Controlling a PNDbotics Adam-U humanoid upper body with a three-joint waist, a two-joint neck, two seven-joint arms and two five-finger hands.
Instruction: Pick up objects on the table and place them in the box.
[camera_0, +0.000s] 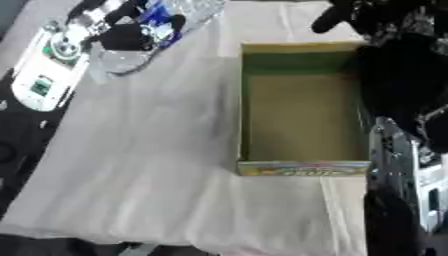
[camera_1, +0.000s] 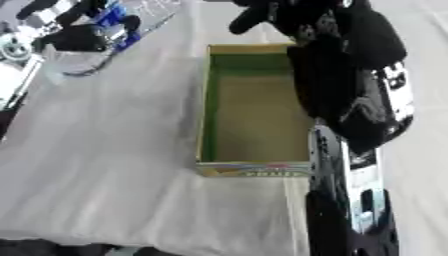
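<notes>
The right arm rises along the box's right wall. The box (camera_0: 302, 120), open-topped with green inner walls, appears to hold nothing; its near panel carries coloured print too blurred to read. Beyond its far rim, the right hand (camera_1: 280, 15) hangs dark; whether its fingers are curled cannot be told. Far left of those fingers, the left hand (camera_0: 131, 35) holds a clear packaged object above the table. Judged step: carrying; next, bring the object to the box.

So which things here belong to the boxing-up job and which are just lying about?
Job:
- open green-lined cardboard box, nothing visible inside
- left hand holding clear plastic-wrapped item
- right hand beyond the box

Lying about:
- pale tablecloth
</notes>
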